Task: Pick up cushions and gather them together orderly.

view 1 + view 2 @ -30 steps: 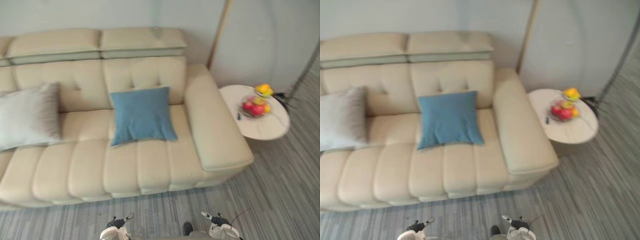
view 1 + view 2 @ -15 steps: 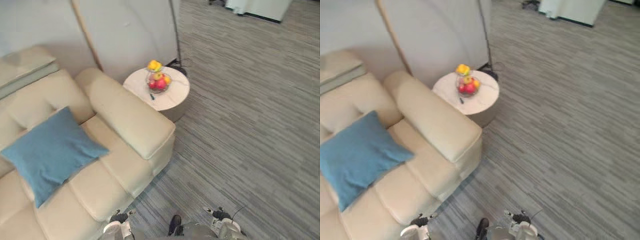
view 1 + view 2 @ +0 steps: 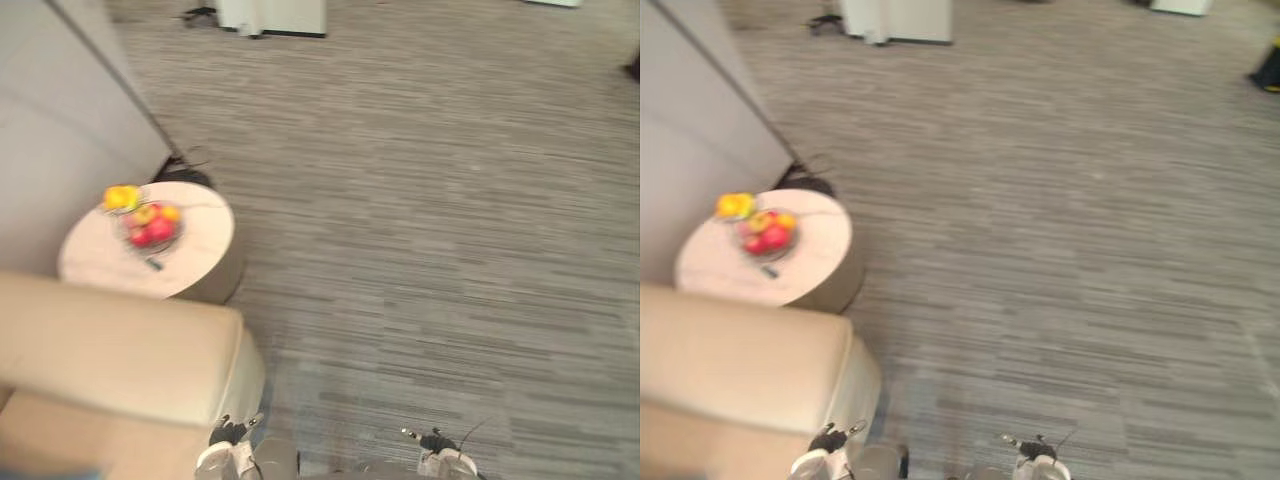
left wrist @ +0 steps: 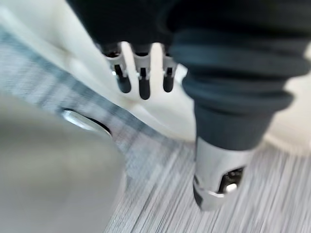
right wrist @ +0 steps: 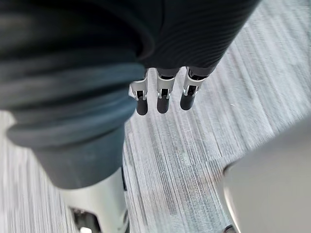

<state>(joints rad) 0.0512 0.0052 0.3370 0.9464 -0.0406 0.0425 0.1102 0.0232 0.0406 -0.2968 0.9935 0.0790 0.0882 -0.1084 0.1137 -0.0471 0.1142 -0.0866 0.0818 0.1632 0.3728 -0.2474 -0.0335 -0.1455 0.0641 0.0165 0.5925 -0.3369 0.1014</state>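
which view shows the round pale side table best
Left eye view: the round pale side table sits whole, clear of the edge. The right eye view shows it whole too, nearer the left edge.

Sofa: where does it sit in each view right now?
Left eye view: sofa lower left, beside the round table.
Right eye view: lower left too.
Left wrist view: cream surface past the left robot hand.
Right wrist view: carpet past the right robot hand.
Shared landmark: the striped carpet.
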